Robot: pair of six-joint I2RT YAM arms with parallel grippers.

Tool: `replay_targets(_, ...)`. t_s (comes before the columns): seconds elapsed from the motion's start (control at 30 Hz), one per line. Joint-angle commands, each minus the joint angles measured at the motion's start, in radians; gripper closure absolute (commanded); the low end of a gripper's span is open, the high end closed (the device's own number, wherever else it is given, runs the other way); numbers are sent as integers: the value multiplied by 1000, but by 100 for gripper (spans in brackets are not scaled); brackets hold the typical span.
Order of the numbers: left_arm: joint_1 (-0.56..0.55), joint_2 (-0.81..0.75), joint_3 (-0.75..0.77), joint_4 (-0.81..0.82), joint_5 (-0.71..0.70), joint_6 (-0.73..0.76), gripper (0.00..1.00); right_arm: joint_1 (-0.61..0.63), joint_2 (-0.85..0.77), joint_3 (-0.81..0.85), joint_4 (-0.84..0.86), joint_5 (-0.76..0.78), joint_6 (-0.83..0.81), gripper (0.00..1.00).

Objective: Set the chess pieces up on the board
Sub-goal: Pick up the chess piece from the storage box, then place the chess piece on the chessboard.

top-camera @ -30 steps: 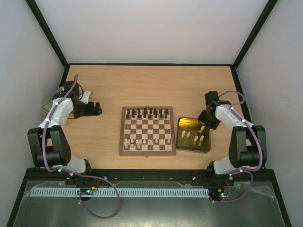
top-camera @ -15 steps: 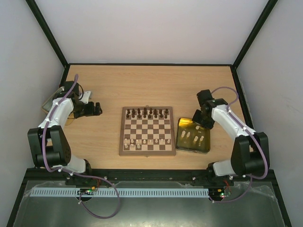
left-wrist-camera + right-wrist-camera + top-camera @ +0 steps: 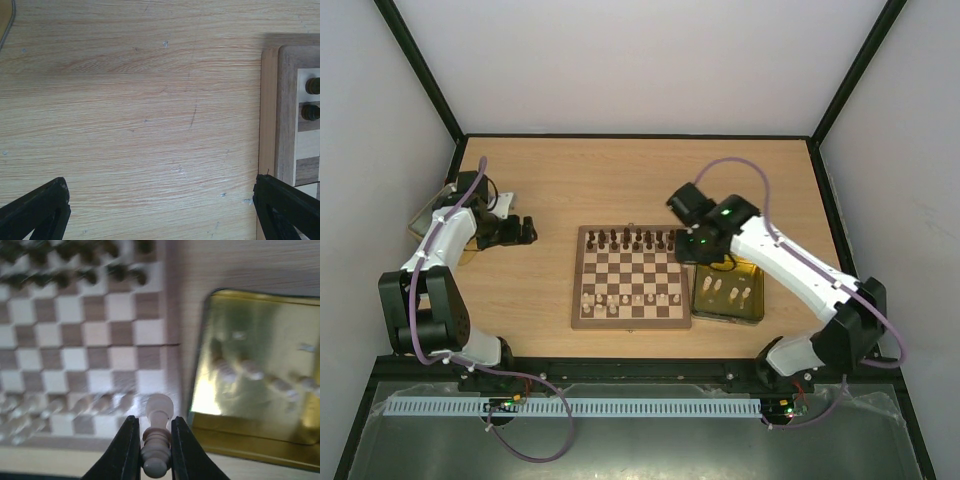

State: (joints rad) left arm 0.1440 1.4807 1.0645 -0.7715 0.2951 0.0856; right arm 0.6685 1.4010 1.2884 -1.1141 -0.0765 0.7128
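Observation:
The checkered board (image 3: 629,276) lies mid-table, dark pieces (image 3: 636,239) along its far rows and cream pieces (image 3: 625,299) along its near rows. My right gripper (image 3: 687,248) hangs over the board's far right corner, shut on a cream chess piece (image 3: 157,437) held above the board's right edge (image 3: 172,340). My left gripper (image 3: 525,231) rests over bare table left of the board, open and empty; its fingers (image 3: 37,210) stand wide apart, the board's corner (image 3: 287,115) at the right of the left wrist view.
A gold tray (image 3: 728,287) with several cream pieces lies right of the board, also in the right wrist view (image 3: 252,367). Another tray (image 3: 425,215) sits at the far left table edge, mostly hidden by the left arm.
My right arm has swung left from over the gold tray to the board's far right corner, carrying the cream piece. The left arm has not moved.

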Motion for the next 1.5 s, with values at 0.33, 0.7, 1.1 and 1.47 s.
replay_targets(0.33,-7,-37,-7,-6,-8,-4,0,405,283,174,22,-82,137,97)
replay_targets(0.7,-9,-28,-9,-5,-2,-3,0,457,419,221,72,-74,118,97)
replay_targets(1.1,-8,-21,-7,-6,-1,-3,0,455,450,197,74,-51,118,97)
replay_targets(1.47,-8,-19,-6,-6,1,-3,1,442,405,106,113,-59,149,97)
